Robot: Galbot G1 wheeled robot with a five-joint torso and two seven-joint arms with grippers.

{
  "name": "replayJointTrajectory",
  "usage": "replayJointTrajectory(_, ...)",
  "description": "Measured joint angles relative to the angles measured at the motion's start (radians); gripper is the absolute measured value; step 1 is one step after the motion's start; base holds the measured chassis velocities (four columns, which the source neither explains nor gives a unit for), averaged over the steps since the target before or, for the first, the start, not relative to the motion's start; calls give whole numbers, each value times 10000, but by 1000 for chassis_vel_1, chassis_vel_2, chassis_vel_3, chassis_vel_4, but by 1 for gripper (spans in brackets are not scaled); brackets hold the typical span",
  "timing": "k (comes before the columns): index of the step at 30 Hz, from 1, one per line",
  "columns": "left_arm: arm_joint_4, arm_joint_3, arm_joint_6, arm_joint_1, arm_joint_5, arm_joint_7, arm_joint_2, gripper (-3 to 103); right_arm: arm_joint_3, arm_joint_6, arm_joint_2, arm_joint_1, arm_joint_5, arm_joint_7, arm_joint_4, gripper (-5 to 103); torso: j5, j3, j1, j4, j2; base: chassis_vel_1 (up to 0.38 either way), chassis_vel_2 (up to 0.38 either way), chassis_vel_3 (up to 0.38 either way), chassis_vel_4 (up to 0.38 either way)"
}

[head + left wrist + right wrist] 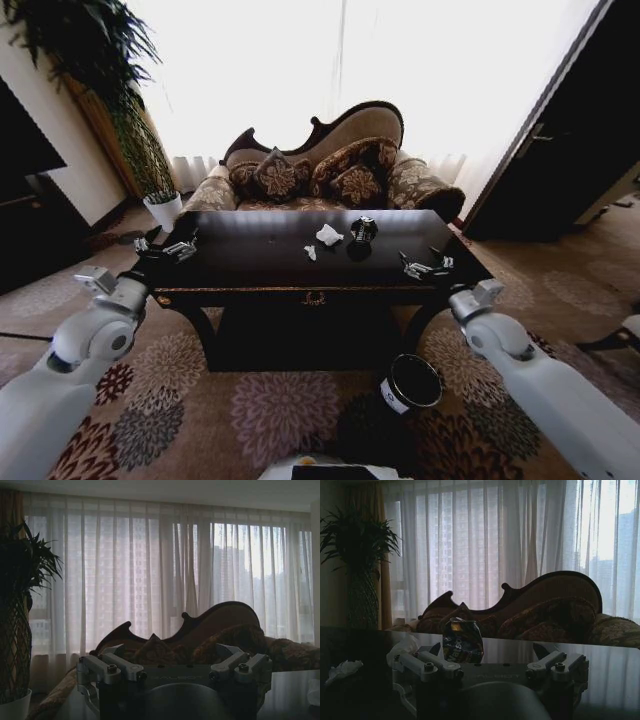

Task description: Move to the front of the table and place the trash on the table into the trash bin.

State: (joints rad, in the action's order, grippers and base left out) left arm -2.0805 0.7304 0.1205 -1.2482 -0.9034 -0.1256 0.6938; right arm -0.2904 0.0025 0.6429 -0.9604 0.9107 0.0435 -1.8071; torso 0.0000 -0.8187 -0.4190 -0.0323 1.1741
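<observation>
Head view shows us the trash mid-table: a crumpled white paper wad (328,235), a smaller white paper scrap (311,252) and a dark shiny crushed packet (363,229), all on the glossy dark wooden table (250,265). We judge the light, springy paper wants a pinch from above, centred, with a gentle close. Our right gripper (424,266) hovers over the near right edge, fingers spread and empty; our left gripper (172,248), likewise released, hangs over the left edge. The black cylindrical trash bin (411,382) stands on patterned carpet (270,410).
</observation>
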Motion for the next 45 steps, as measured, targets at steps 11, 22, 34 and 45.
replayJointTrajectory(11,0,-1,0,0,0,4,0,100,3316,83,509,3459,768,-259,2050,100,-2,1,0,1,0,0,0,0,0)
replayJointTrajectory(22,0,-1,0,0,0,4,0,100,4676,415,714,4707,1106,-810,3772,100,2,1,1,-3,0,0,0,0,0)
replayJointTrajectory(34,0,-2,0,0,0,4,0,100,5751,463,1317,6143,1262,-841,4623,100,0,2,2,-2,0,0,0,0,0)
replayJointTrajectory(45,0,-2,1,0,0,4,0,100,6607,700,1890,7253,1226,-1031,5861,100,-1,2,2,-1,0,0,0,0,0)
